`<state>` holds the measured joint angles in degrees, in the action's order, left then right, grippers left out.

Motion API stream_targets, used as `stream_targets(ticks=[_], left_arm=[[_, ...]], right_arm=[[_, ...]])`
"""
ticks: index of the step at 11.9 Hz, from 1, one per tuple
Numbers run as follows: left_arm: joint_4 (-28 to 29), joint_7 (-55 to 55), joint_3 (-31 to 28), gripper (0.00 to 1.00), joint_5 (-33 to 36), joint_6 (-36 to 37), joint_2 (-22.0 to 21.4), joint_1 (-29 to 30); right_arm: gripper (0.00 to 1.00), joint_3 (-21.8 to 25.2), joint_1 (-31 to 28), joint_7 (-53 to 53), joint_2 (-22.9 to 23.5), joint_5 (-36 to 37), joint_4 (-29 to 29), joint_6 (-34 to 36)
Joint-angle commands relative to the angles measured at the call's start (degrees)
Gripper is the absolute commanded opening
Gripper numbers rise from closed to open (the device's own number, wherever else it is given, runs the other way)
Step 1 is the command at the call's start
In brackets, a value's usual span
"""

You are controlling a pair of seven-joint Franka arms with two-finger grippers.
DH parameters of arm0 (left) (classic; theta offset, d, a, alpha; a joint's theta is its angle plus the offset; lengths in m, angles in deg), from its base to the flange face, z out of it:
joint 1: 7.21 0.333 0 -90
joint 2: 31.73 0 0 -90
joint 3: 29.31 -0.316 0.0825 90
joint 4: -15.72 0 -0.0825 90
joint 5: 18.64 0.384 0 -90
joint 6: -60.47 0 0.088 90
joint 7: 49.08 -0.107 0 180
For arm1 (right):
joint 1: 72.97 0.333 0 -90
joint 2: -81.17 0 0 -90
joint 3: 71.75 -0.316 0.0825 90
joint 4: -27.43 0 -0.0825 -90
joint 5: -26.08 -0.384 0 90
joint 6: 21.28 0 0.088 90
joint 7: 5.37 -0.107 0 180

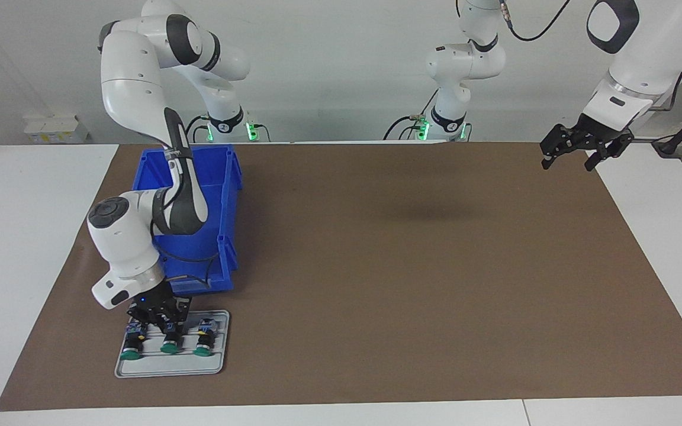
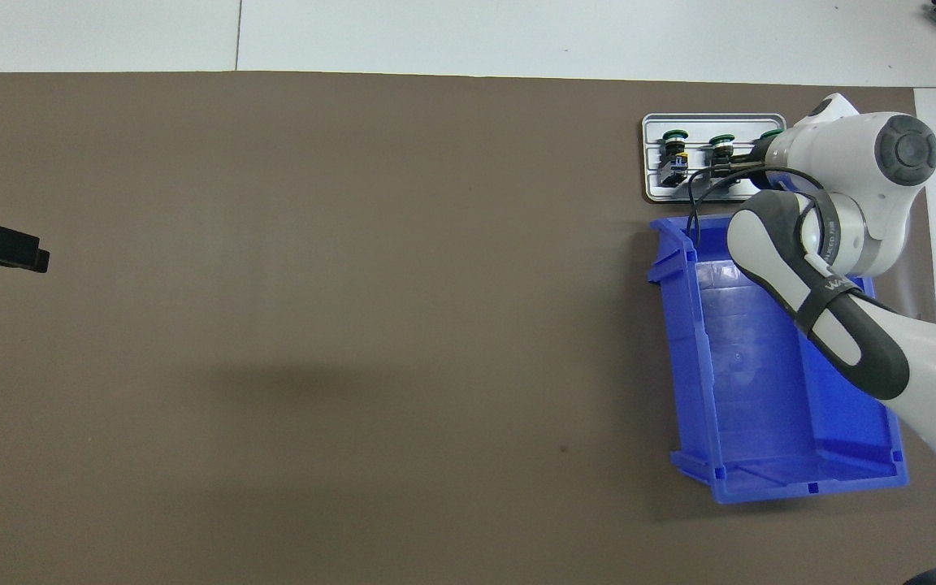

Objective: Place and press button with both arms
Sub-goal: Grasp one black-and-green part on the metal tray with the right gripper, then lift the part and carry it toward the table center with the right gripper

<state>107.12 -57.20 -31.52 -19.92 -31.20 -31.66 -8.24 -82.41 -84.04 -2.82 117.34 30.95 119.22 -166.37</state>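
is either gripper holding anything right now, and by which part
The right gripper is shut on the middle button in the grey tray, gripping its black body just above the green cap. The left gripper holds nothing.

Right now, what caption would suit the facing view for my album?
Right gripper shut on the middle button in a grey tray by a blue bin; left gripper waits, open.

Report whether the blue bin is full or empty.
Empty: the blue bin shows only its bare floor in the overhead view, though the right arm covers one part.
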Motion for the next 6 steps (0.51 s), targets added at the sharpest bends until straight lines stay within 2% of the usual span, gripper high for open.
stream_targets(ticks=[1, 5, 6], left_arm=[[1.9, 0.6, 0.4, 1.0, 0.9, -0.8, -1.6, 0.4], [1.9, 0.6, 0.4, 1.0, 1.0, -0.8, -1.6, 0.4], [1.9, 0.6, 0.4, 1.0, 1.0, -0.8, -1.6, 0.4]], right_arm=[[0.15, -0.4, -0.4, 1.1, 0.1, -0.2, -2.1, 2.7], [0.0, -1.0, -0.6, 1.1, -0.5, -0.1, -10.0, 15.1], [0.0, -2.0, -0.9, 0.8, -1.2, -0.3, -11.6, 18.6]])
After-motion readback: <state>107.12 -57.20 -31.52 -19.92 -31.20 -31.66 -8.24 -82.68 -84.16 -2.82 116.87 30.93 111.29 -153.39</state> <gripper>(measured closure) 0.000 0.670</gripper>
